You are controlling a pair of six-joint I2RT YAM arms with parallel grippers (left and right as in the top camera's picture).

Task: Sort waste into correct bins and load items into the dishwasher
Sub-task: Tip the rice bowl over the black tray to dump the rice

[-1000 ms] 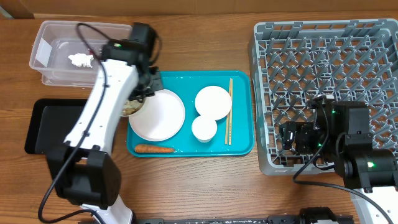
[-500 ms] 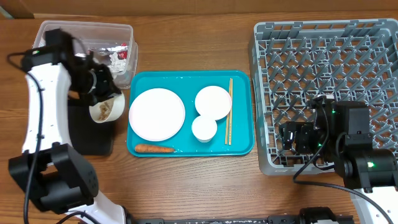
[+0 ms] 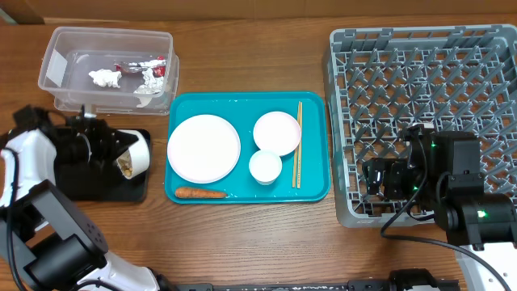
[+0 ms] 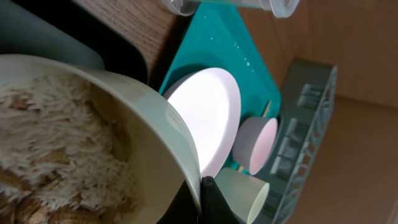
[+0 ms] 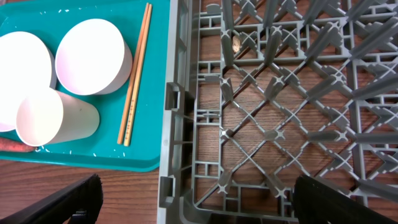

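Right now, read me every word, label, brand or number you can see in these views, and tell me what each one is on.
Nothing can be read in any view.
On the white label of the clear tub: blank, or print too small to tell.
On the snack wrapper in that tub: print too small and crumpled to read.
On the bowl, teal tray and dish rack: no markings seen.

No legible text anywhere (white label (image 3: 53, 71) on the clear tub (image 3: 113, 31) unreadable)

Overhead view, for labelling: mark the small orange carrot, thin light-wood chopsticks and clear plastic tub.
small orange carrot (image 3: 200, 193), overhead, middle
thin light-wood chopsticks (image 3: 297, 145), overhead, middle
clear plastic tub (image 3: 105, 31), overhead, rim
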